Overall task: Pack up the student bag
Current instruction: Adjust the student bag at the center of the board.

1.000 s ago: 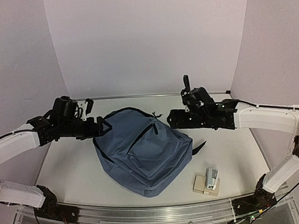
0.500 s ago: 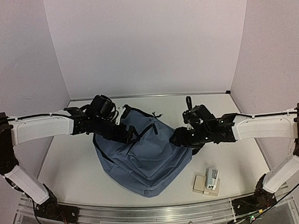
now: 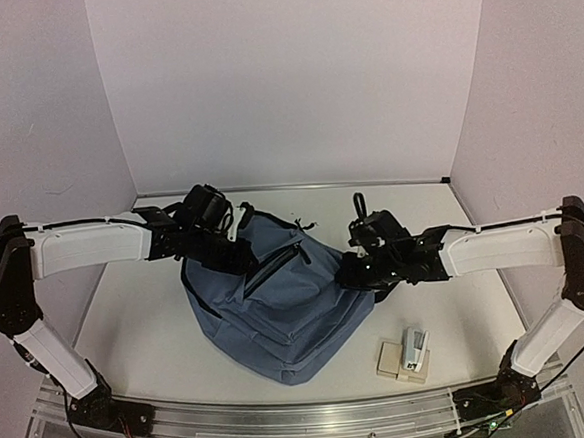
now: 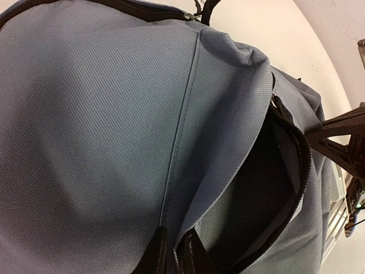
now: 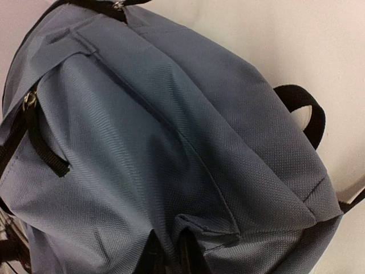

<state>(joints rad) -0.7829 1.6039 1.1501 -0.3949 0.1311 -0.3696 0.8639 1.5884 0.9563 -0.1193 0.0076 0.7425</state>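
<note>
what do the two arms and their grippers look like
Both arms are alike: long white tube-like links joined by chunky black joints. The left arm and right arm each carry a thin black cable along the upper link. The left gripper and right gripper are black, with slim dark fingers. No markings show.

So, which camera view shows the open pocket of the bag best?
Left wrist: the open pocket of the student bag gapes wide. Top external shows only a dark slit; right wrist, only outer fabric.
</note>
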